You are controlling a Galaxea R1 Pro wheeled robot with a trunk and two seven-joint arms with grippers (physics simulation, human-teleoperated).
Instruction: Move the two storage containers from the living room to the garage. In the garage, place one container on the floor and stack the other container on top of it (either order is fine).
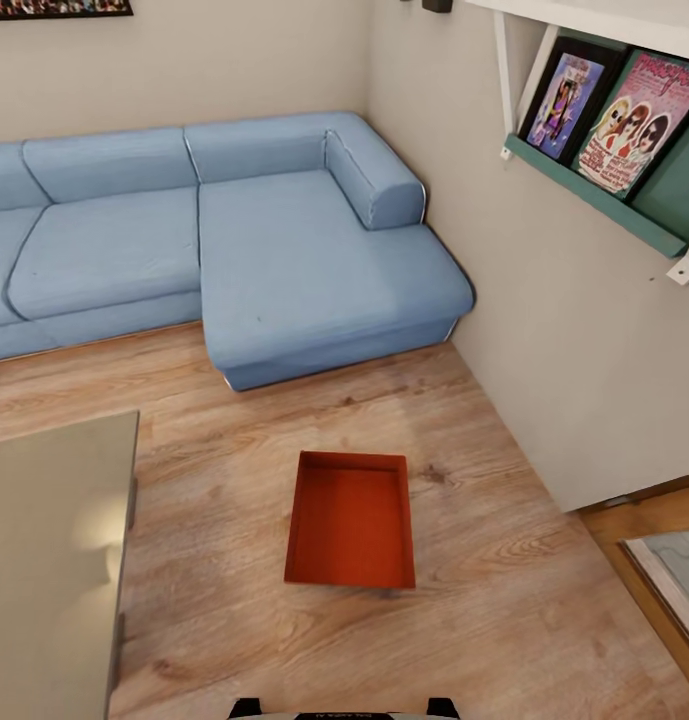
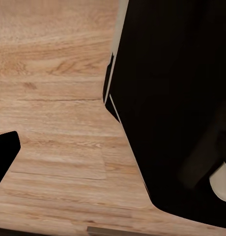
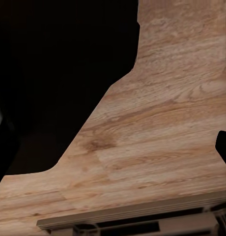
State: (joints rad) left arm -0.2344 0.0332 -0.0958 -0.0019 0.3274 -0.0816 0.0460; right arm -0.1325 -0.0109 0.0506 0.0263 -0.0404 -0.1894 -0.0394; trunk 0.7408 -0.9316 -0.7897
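Note:
One storage container (image 1: pixel 351 520), a red-orange open box with nothing inside, rests on the light wood planks of the living room, straight ahead of my base (image 1: pixel 342 709) in the head view. Nothing touches it. In the left wrist view a dark fingertip (image 2: pixel 5 153) of my left gripper sits at the picture's edge over bare planks, beside my black body (image 2: pixel 177 108). The right wrist view has a dark fingertip (image 3: pixel 225 147) at its edge, also over planks. Neither gripper holds anything, and both hang far from the container.
A blue corner sofa (image 1: pixel 284 250) fills the far side behind the container. A grey tabletop (image 1: pixel 49 560) stands close on the left. A pale wall (image 1: pixel 564 330) with a shelf of posters (image 1: pixel 609 125) runs along the right, ending at an opening (image 1: pixel 664 560).

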